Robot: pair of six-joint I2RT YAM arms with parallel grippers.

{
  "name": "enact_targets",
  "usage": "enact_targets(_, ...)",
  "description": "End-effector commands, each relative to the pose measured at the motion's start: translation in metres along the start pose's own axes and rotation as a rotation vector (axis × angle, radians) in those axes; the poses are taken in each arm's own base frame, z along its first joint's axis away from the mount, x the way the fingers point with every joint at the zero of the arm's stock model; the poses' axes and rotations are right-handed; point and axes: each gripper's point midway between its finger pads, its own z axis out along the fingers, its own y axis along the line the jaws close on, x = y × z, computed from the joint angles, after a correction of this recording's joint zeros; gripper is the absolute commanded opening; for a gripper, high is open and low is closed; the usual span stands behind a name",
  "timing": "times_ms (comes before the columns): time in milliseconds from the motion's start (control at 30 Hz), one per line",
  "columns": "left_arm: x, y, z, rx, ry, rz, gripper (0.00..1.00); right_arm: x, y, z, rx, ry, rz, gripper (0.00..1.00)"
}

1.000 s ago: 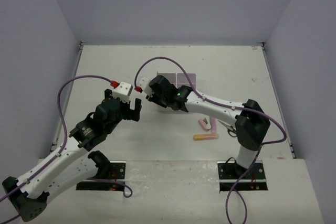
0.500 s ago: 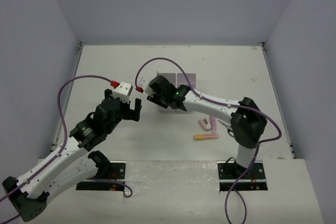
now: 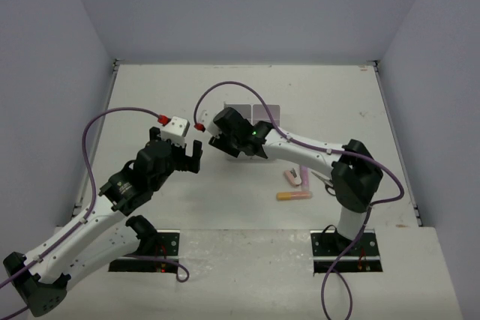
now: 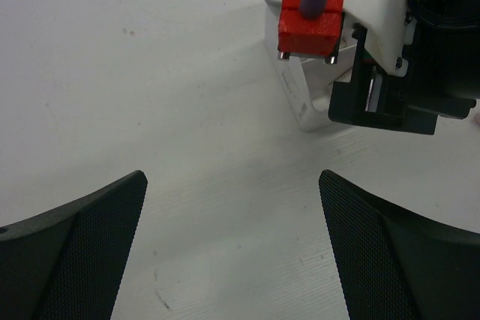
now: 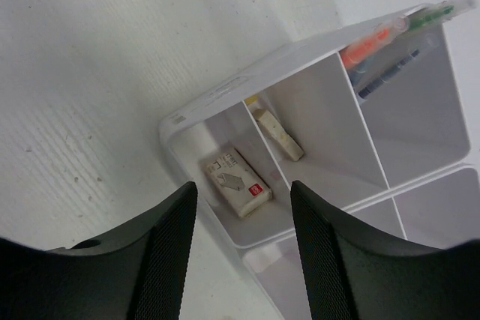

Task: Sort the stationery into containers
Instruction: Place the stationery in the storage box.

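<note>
Two arms reached over a matte white table point(image 3: 150, 95) boxed in by pale grey walls point(image 3: 247, 5); the left gripper point(image 3: 178, 154) hung over bare surface, the right gripper point(image 3: 238, 136) hid most of the white plastic organizer point(image 3: 262, 112), and one pink item point(image 3: 293, 177) and one orange marker point(image 3: 294, 195) lay loose nearby. At the left wrist, two black stippled fingers point(image 4: 82, 252) gaped wide. At the right wrist, parted right fingers point(image 5: 161, 260) framed the organizer's corner cell, which held one small box of staples; the neighbouring cells held one tan eraser point(image 5: 277, 133) and several pens point(image 5: 382, 43).
</note>
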Motion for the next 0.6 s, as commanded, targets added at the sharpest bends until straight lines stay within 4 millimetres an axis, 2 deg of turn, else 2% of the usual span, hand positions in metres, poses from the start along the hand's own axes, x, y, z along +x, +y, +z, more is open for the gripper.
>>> enact_targets(0,-0.005,0.004,0.001,-0.015,-0.027,0.006,1.0,-0.035,-0.03,-0.057,0.049,-0.171,0.156,0.59)
enact_targets(100,-0.006,0.007,0.0,-0.037,-0.031,-0.003,1.0,-0.036,-0.045,-0.097,0.077,-0.256,0.301,0.64)
enact_targets(133,-0.007,0.009,0.0,-0.048,-0.032,-0.008,1.0,-0.032,-0.052,-0.108,0.094,-0.275,0.349,0.69)
enact_targets(167,-0.007,0.012,0.0,-0.063,-0.035,-0.015,1.0,-0.024,-0.061,-0.12,0.118,-0.293,0.454,0.75)
enact_targets(200,-0.007,0.016,-0.001,-0.088,-0.037,-0.021,1.0,-0.01,-0.061,-0.12,0.13,-0.278,0.506,0.79)
enact_targets(267,-0.007,0.022,-0.001,-0.126,-0.035,-0.028,1.0,0.01,-0.071,-0.138,0.136,-0.289,0.673,0.85)
enact_targets(367,-0.008,0.023,-0.002,-0.134,-0.037,-0.032,1.0,0.05,-0.066,-0.137,0.085,-0.2,0.818,0.92)
enact_targets(433,-0.008,0.021,-0.002,-0.123,-0.036,-0.029,1.0,0.089,-0.072,-0.131,0.166,-0.066,0.927,0.92)
enact_targets(567,-0.008,0.016,-0.001,-0.089,-0.035,-0.023,1.0,0.143,-0.052,-0.115,0.159,0.162,1.004,0.9)
